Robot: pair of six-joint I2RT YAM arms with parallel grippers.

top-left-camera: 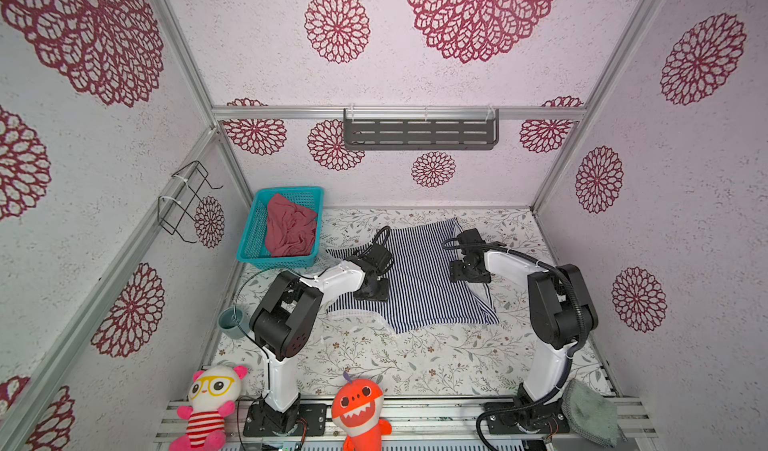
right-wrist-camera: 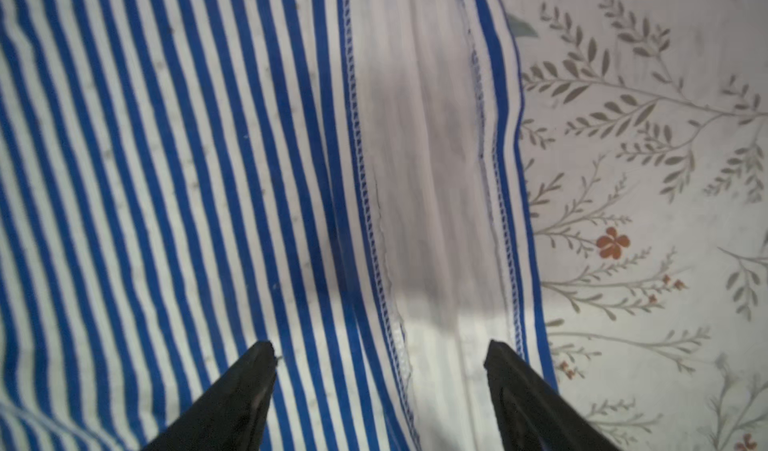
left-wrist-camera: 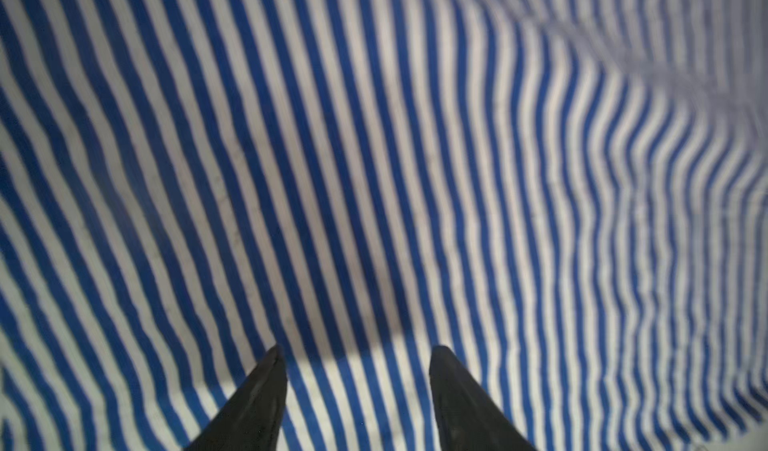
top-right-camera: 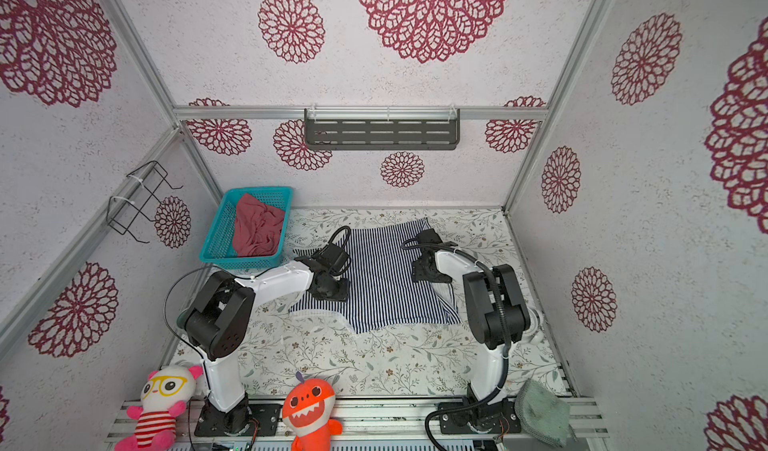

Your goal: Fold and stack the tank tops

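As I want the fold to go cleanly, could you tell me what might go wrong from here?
1. The right gripper, open, straddles the hem of the striped top, where a white inner layer shows; a pinch there may catch only one layer and fold unevenly.
2. Under the open left gripper the cloth ripples; folding now could set wrinkles in.
3. The red top lies crumpled in the basket; lifting it may drag the basket.
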